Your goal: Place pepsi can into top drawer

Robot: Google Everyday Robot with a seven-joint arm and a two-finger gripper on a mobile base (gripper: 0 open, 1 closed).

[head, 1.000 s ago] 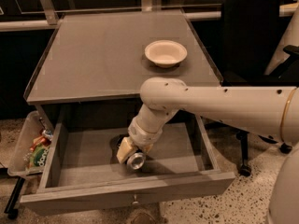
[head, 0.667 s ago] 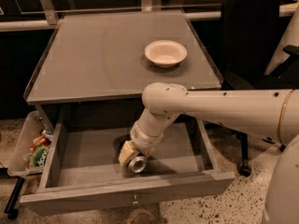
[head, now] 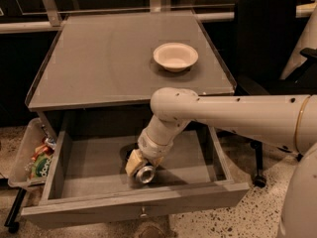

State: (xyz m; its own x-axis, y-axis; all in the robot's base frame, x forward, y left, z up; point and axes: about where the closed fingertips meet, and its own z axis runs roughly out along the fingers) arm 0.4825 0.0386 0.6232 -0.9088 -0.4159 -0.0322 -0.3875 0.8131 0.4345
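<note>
Fingers [head: 132, 162] let go of the pepsi can [head: 146, 174] low inside the top drawer [head: 99, 205].

One grey cabinet [head: 109, 58] fills the middle of the frame. One white bowl [head: 175, 56] sits on its top, right of centre. One top drawer [head: 89, 157] stands open below, with one small metal knob [head: 143, 212] on its front. One robot arm [head: 223, 115] comes in from the right, ending in one gripper [head: 139, 166] low in the drawer at lower centre. One pepsi can [head: 146, 174] is at the gripper. One clear bin [head: 25, 152] sits at lower left; its packets are too jumbled to count. One black chair [head: 262, 33] is at upper right.
</note>
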